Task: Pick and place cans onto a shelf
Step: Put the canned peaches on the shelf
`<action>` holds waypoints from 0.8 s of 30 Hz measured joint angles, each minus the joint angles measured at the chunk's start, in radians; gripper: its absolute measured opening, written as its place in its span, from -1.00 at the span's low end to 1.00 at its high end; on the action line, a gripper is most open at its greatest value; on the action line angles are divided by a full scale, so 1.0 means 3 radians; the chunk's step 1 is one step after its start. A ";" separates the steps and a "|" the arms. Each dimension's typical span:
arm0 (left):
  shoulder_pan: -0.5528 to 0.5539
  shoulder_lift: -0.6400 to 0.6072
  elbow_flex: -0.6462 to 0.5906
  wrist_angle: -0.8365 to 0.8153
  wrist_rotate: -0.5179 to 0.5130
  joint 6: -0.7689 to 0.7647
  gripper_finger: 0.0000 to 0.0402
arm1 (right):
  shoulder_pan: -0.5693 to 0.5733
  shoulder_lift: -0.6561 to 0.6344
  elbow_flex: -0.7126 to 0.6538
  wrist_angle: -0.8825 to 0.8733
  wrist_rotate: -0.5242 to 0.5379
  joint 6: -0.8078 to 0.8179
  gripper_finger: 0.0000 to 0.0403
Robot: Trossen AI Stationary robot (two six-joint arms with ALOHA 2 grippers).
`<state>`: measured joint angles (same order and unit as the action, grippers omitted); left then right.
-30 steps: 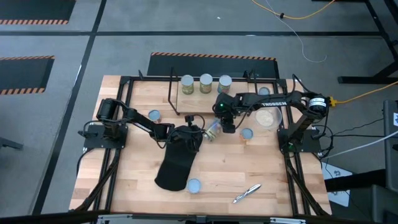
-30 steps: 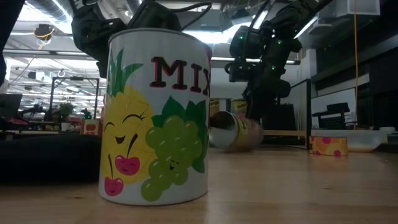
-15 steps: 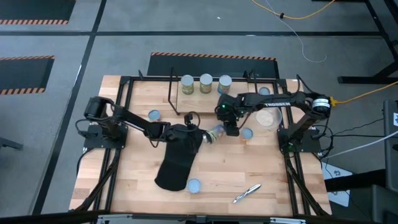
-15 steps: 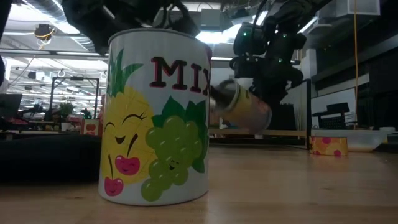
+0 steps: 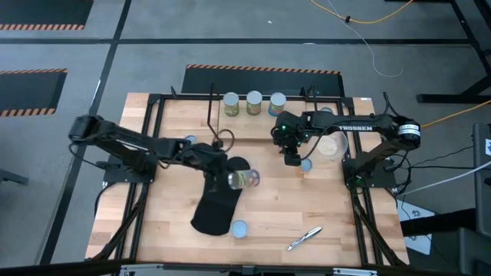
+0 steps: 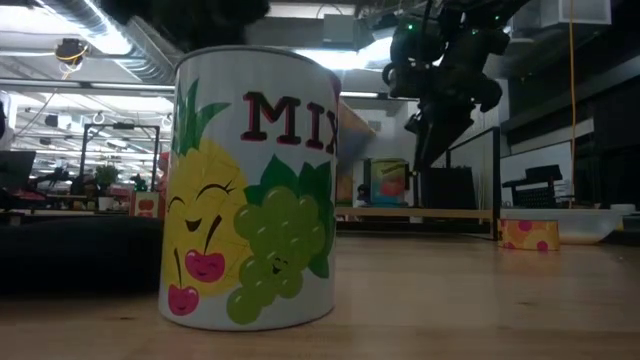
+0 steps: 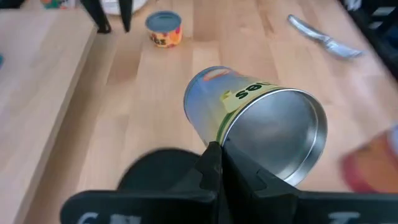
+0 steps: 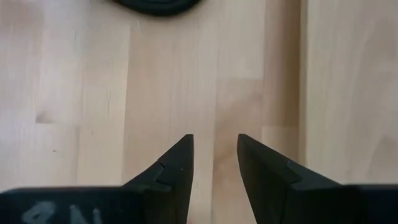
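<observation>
Left gripper has pinched the tipped can by its rim and swung it clear, right gripper backing off empty, fingers apart

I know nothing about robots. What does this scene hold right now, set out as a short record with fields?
Left gripper: jaws shut on the rim of a can, held on its side above the table
Right gripper: jaws open, holding nothing, above bare wood
Shelf: three cans on its top board
Loose cans: one near the right gripper, one near the front edge, one by the left arm
Other: dark cloth, silvery pen-like item
</observation>
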<state>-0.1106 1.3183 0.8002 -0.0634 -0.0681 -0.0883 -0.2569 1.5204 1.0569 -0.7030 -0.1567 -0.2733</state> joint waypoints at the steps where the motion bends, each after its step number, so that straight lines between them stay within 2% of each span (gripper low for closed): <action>1: 0.0017 -0.0103 0.0001 -0.0106 0.0059 -0.0100 -1.00 | 0.0000 0.0000 0.0000 -0.0001 -0.0005 0.0000 -0.36; 8: 0.0137 -0.0690 0.0002 -0.1250 0.0554 -0.0991 -1.00 | 0.0000 0.0000 0.0000 0.0009 -0.0009 0.0003 -0.36; 11: 0.0158 -0.0803 0.0002 -0.1722 0.0720 -0.1359 -1.00 | -0.0001 -0.0001 0.0000 0.0052 -0.0012 0.0003 -0.36; 15: 0.0157 -0.0802 -0.0001 -0.2056 0.0893 -0.1661 -1.00 | -0.0001 -0.0001 0.0000 0.0196 -0.0016 0.0002 -0.36; 18: 0.0157 -0.0777 -0.0001 -0.2036 0.0876 -0.1724 -1.00 | -0.0001 -0.0001 0.0000 0.0298 -0.0016 0.0003 -0.36; 24: 0.0157 -0.0690 -0.0001 -0.1824 0.0578 -0.1779 -1.00 | -0.0003 -0.0001 0.0000 0.0469 -0.0018 0.0003 -0.36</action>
<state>-0.0635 1.1114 0.7998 -0.6106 0.1054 -0.6220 -0.2577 1.5200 1.0569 -0.5622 -0.1619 -0.2726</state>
